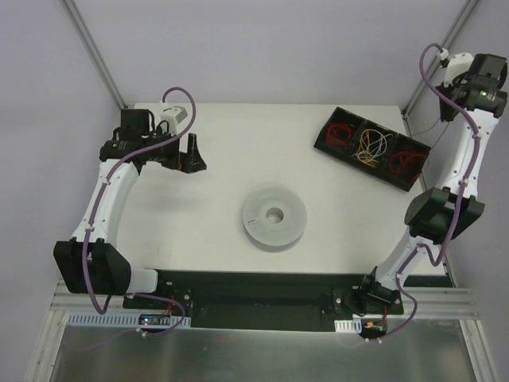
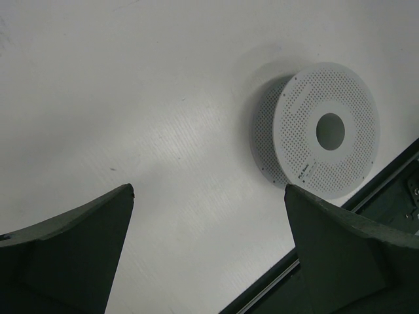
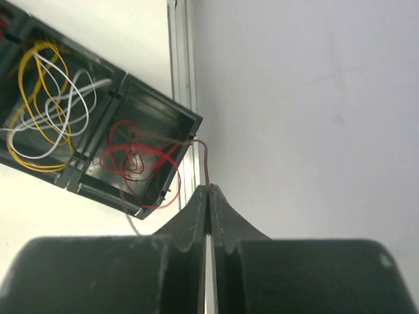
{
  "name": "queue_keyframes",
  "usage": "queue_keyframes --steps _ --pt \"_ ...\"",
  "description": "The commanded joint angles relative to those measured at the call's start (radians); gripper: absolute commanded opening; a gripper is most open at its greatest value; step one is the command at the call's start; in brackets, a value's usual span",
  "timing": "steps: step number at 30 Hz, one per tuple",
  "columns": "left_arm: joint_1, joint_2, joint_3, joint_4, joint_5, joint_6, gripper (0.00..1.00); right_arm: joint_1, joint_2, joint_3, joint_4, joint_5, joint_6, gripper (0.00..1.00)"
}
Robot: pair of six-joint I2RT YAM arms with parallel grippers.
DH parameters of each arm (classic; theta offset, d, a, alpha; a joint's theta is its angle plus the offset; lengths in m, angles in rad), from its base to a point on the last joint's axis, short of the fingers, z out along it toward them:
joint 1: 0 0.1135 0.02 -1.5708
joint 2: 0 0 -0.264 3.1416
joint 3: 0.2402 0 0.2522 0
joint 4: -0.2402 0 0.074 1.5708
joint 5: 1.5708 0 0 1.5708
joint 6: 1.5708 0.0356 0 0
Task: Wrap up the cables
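A thin dark brownish cable (image 3: 206, 163) runs up out of the right-hand compartment of the black tray (image 3: 171, 108) into my right gripper (image 3: 209, 188), which is shut on it, high beside the table's far right corner. Red cables (image 3: 134, 157) lie coiled in that compartment, and yellow and white ones (image 3: 46, 98) fill the middle one. The grey perforated spool (image 1: 274, 216) lies flat at the table's centre, with nothing wound on its rim that I can see. My left gripper (image 2: 209, 190) hangs open and empty over the far left of the table, well away from the spool (image 2: 327, 131).
The tray (image 1: 374, 147) sits slanted at the table's far right, close to the metal frame post (image 3: 182, 85) and the grey side wall. A black strip (image 1: 262, 290) borders the near table edge between the arm bases.
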Motion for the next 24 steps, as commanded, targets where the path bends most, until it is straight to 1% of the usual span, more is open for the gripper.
queue_keyframes --steps 1,7,14,22,24 --pt "-0.006 -0.051 0.027 0.013 -0.014 -0.018 0.99 -0.01 -0.122 0.024 0.058 -0.077 0.051 0.01" --pt "-0.008 -0.063 0.029 0.025 -0.031 -0.057 0.99 -0.007 -0.195 0.056 0.164 -0.174 0.108 0.01" --pt "-0.008 -0.076 0.033 0.043 -0.038 -0.069 0.99 0.002 -0.169 0.171 0.304 -0.16 0.137 0.01" --pt "-0.006 -0.068 0.062 0.059 -0.05 -0.083 0.99 0.014 -0.218 0.179 0.581 -0.129 0.169 0.01" --pt "-0.006 -0.066 0.064 0.071 -0.055 -0.095 0.99 0.014 -0.233 0.181 0.623 -0.154 0.191 0.01"
